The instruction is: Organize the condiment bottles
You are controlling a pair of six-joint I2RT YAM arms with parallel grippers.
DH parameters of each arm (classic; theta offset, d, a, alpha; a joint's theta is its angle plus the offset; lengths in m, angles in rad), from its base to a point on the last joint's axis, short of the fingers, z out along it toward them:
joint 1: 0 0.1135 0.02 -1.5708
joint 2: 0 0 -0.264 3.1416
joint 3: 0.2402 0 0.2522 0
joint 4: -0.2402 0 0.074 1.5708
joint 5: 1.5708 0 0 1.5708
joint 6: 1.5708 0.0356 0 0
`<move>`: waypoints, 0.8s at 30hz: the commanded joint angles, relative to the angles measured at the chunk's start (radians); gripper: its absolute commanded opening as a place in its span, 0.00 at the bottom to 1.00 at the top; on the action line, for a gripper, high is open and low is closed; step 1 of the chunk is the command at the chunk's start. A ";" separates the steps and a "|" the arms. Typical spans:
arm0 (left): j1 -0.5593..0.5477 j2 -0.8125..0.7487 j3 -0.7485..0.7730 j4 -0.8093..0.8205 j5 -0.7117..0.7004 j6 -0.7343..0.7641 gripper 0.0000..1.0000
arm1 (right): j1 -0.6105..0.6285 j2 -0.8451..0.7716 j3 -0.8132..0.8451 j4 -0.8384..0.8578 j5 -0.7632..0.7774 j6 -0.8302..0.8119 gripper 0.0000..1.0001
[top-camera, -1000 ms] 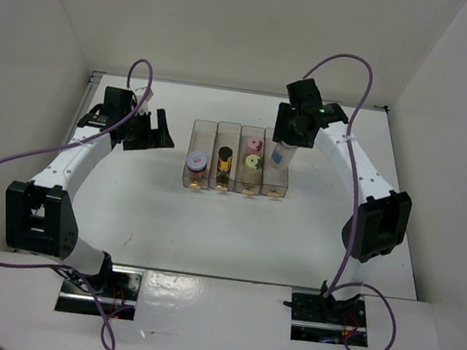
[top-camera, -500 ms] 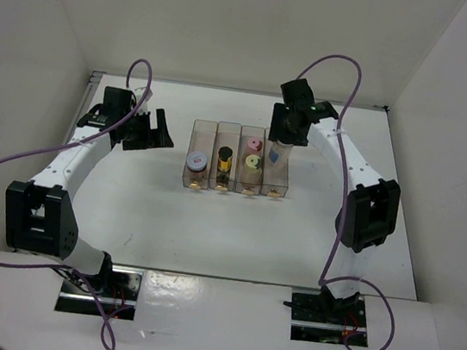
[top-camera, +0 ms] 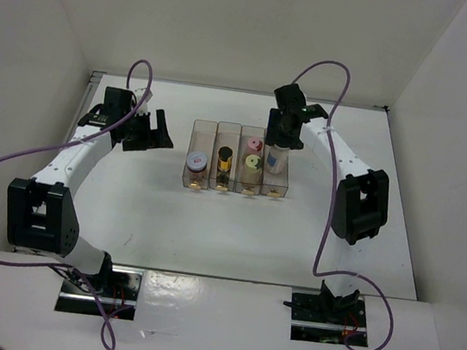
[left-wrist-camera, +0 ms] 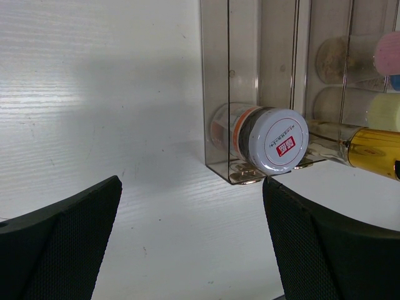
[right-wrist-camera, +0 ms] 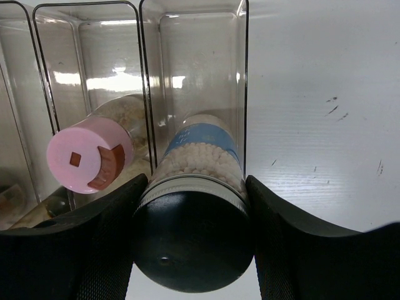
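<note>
Top external view, count: 5 condiment bottles, 1 clear tray (top-camera: 203, 132) with 4 slots, 2 arms. All five jars are at the tray, which stands mid-tabletop (top-camera: 209, 228).

- Slot 1 (leftmost): 1, the pink-white-lid jar (top-camera: 197, 163), at the near end.
- Slot 2: 1, the dark gold-cap jar (top-camera: 224, 158).
- Slot 3: 2, the pink-lid jar (top-camera: 253, 145) behind and the yellow-green-lid jar (top-camera: 253, 160) in front of it.
- Slot 4 (rightmost): 1, the taller jar (top-camera: 276, 157), tilted, lower end inside the slot, lid end up under the right gripper (top-camera: 280, 141).

Right wrist view: one finger presses on each side of the taller jar's lid end, so the right gripper is pinching it. The lid reads dark from here. The body shows white pellets and a blue band. Whether the base touches the slot floor: cannot tell.

The left gripper (top-camera: 152, 136) sits left of the tray, apart from it, fingers spread wide over bare tabletop.

Hidden or cut off:
- From above, the right gripper covers the taller jar's lid.
- The left wrist view cuts off the pink-lid jar and the gold-cap jar at its right edge, and slot 4 lies outside that frame.
- The right wrist view shows the pink-lid jar beside the held one, and only parts of other jars at its lower left. The yellow-green-lid jar cannot be made out there.
- Jar bodies blur behind the tray walls
</note>
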State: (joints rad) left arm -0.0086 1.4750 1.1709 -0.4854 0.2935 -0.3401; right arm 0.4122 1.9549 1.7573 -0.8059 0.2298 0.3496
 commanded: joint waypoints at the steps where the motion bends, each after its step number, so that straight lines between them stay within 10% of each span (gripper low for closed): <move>1: 0.006 0.005 0.006 0.028 0.015 0.021 0.99 | 0.016 -0.014 0.008 0.073 0.032 -0.006 0.31; 17: 0.006 0.005 0.006 0.028 0.015 0.021 0.99 | 0.016 -0.014 -0.019 0.082 0.032 0.003 0.64; 24: 0.006 -0.004 0.006 0.028 0.015 0.021 0.99 | 0.016 -0.024 -0.009 0.062 0.032 0.012 0.95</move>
State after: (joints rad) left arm -0.0086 1.4750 1.1709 -0.4854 0.2935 -0.3397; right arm 0.4168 1.9564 1.7275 -0.7742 0.2401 0.3538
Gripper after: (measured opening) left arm 0.992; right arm 0.936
